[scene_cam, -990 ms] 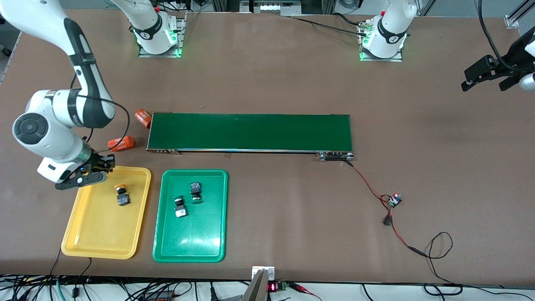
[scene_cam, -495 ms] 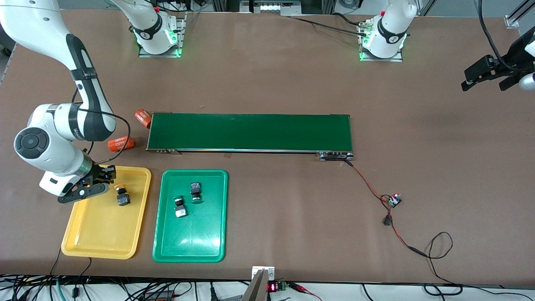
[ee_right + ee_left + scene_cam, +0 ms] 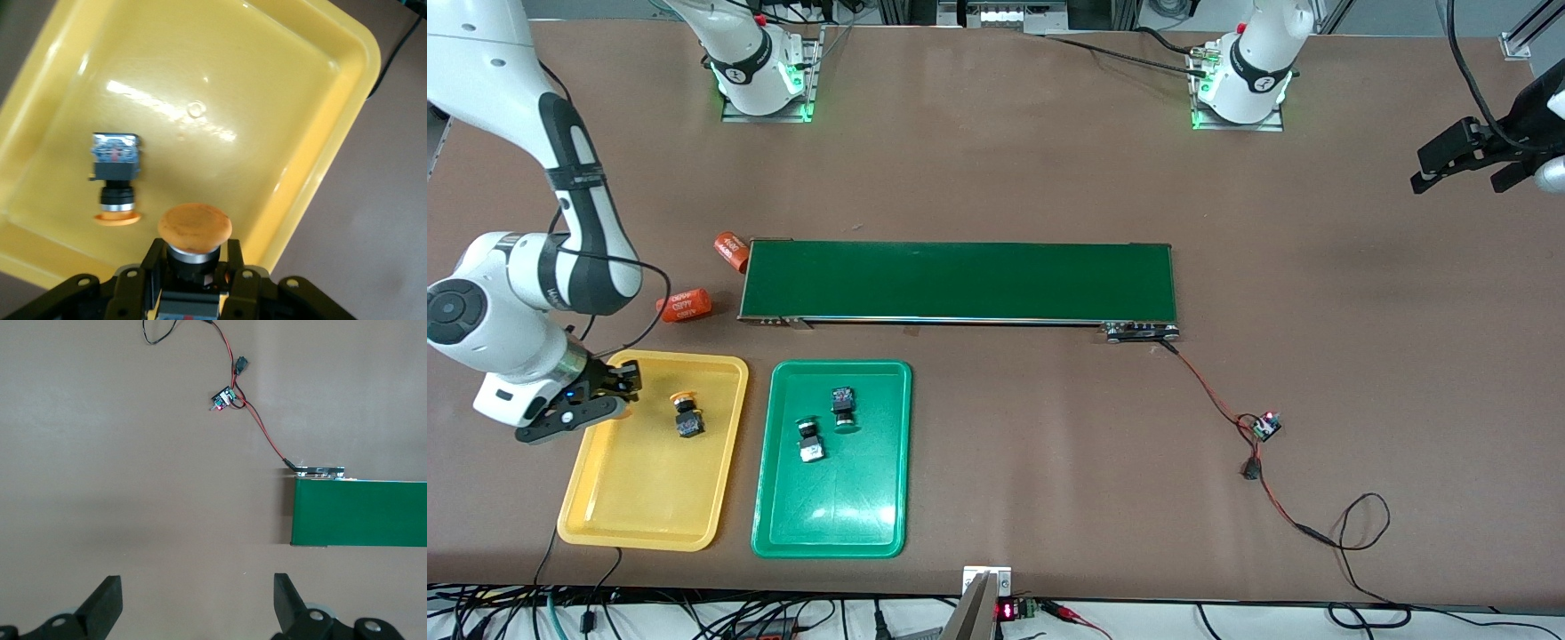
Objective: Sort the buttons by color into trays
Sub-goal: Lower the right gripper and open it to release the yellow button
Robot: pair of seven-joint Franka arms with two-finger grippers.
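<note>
Jaws of the right gripper clench the last yellow button over the yellow tray, at the edge toward the right arm's end of the worktop. One yellow button already lies in it, both green buttons in the green tray; only this drop seems left. Left gripper waits, jaws released, wrist bent over bare worktop
</note>
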